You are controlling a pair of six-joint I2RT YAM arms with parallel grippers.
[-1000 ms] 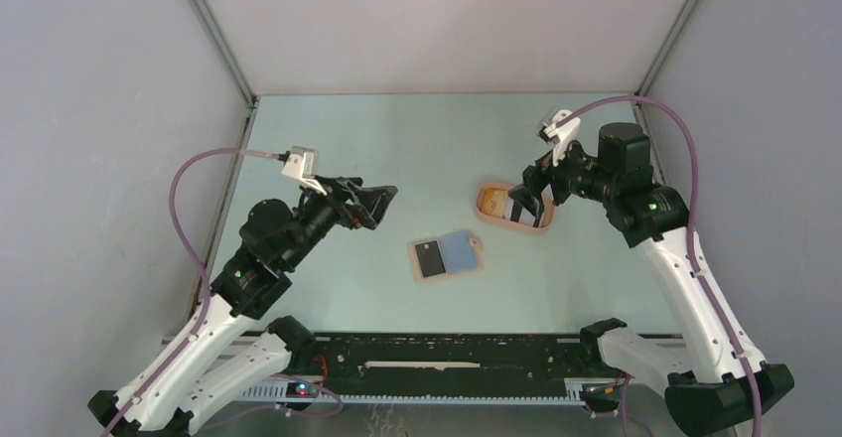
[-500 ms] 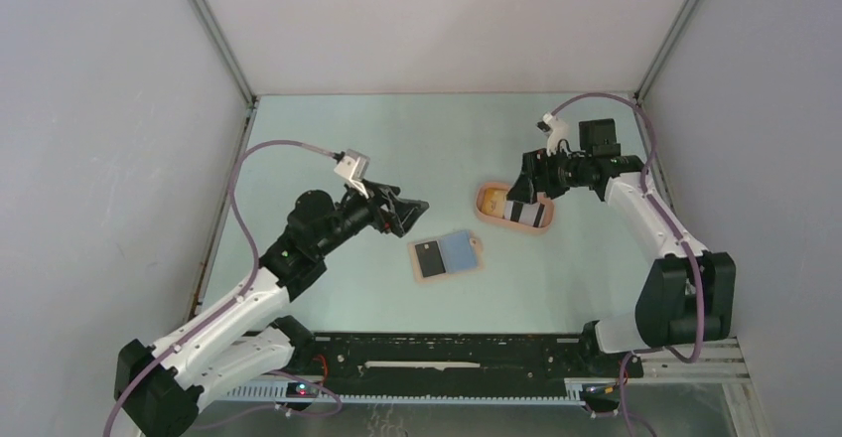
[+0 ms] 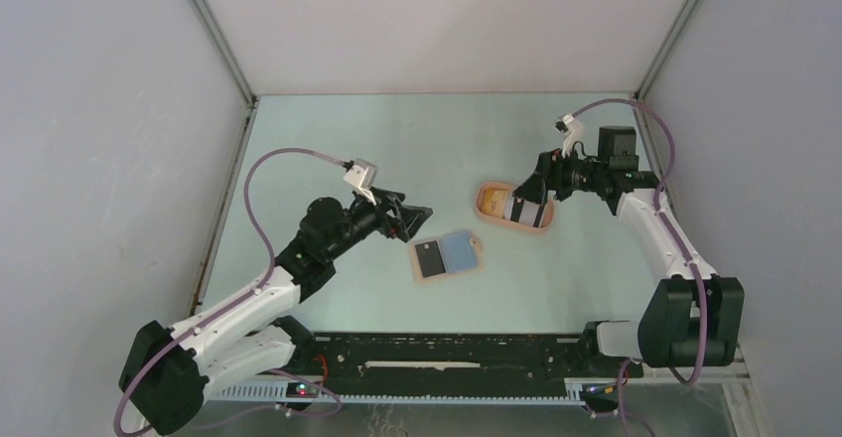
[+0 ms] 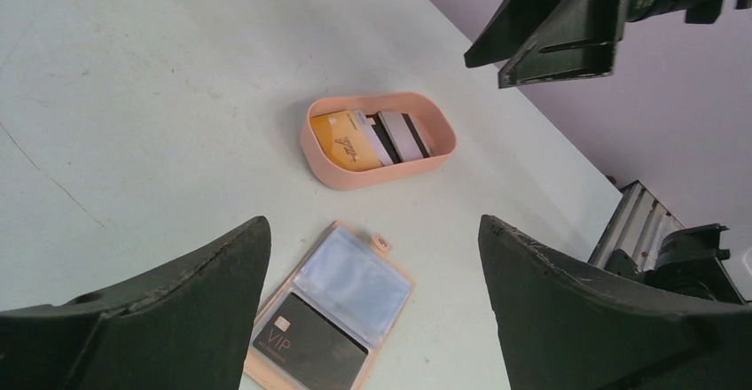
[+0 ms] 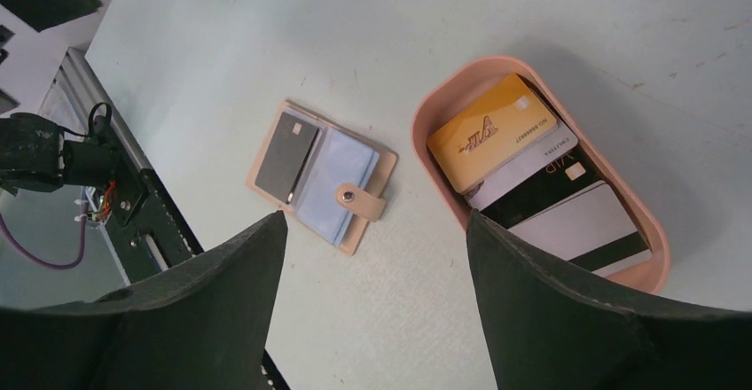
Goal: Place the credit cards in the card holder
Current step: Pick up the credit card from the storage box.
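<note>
Lying opened flat near the middle of the pale green table, the tan leather-like folding card holder has both inner sleeves facing up and its snap tab thrown out to one side. This is judged to be deliberate, to give free access to the pockets. One black VIP card already sits in one sleeve; the neighbouring pale blue clear sleeve appears vacant.

The other credit cards lie overlapping in the peach-pink oval tray, near the holder but apart from it. They are a yellow card at one end, a white card and a black card partly under it, and a grey striped card at the other end.

The right gripper hangs over the tray with its jaws spread wide and nothing between them; it is judged to be placed to draw the next card. The left gripper hovers just left of the holder, likewise wide and empty, probably to steady it.

Progress is judged early: one card is in and at least four are outstanding.
</note>
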